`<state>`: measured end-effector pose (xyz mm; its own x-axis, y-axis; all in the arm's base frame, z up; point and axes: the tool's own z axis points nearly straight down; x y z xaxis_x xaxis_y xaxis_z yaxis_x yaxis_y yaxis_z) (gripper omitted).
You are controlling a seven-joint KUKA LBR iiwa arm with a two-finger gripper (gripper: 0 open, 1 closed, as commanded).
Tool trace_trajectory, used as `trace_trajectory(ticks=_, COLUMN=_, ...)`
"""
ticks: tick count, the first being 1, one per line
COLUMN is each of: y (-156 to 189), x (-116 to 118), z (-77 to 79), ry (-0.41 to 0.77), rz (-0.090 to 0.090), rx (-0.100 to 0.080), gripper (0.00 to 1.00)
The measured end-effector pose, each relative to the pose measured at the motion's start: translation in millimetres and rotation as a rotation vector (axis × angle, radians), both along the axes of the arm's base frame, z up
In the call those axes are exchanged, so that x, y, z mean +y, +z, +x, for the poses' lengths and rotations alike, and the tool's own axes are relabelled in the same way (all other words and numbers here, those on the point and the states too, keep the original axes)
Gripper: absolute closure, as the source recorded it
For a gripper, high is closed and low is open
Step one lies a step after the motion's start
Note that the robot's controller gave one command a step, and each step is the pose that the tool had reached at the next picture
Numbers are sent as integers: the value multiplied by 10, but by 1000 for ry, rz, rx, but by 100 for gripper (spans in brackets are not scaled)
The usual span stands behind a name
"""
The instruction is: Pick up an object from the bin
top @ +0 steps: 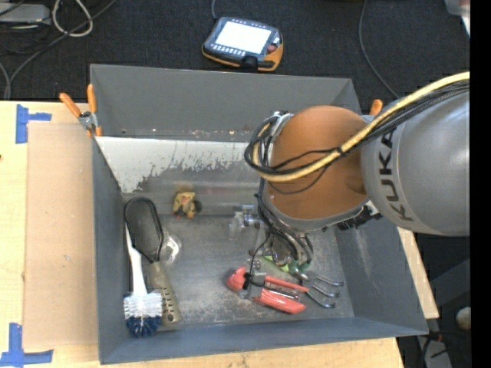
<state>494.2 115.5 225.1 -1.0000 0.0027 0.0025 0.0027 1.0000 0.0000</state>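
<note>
Off to the view's left, well apart from where I am reaching, a black oval hairbrush lies lengthwise. A white-handled bottle brush lies just beside it, its blue-and-white bristles toward the near edge. A small tan figurine (too small for me to tell what it depicts) sits alone farther back. Outside, on the dark floor, an orange-rimmed teach pendant rests screen up, with loose cables off to its left.
</note>
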Motion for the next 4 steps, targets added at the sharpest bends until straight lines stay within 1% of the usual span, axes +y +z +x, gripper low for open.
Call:
trace_trajectory(ticks=1, y=-1289, x=-694, z=232, ry=-99, rz=1, rx=-1, gripper=0)
trace_trajectory(ticks=2, y=-688, x=-866, z=301, ry=62, rz=4, rx=-8, gripper=0)
trace_trajectory(ticks=3, y=-1265, x=-914, z=-86, ry=-164, rz=-1, rx=8, gripper=0)
trace_trajectory(ticks=4, y=-1565, x=-1008, z=85, ry=56, rz=3, rx=-18, gripper=0)
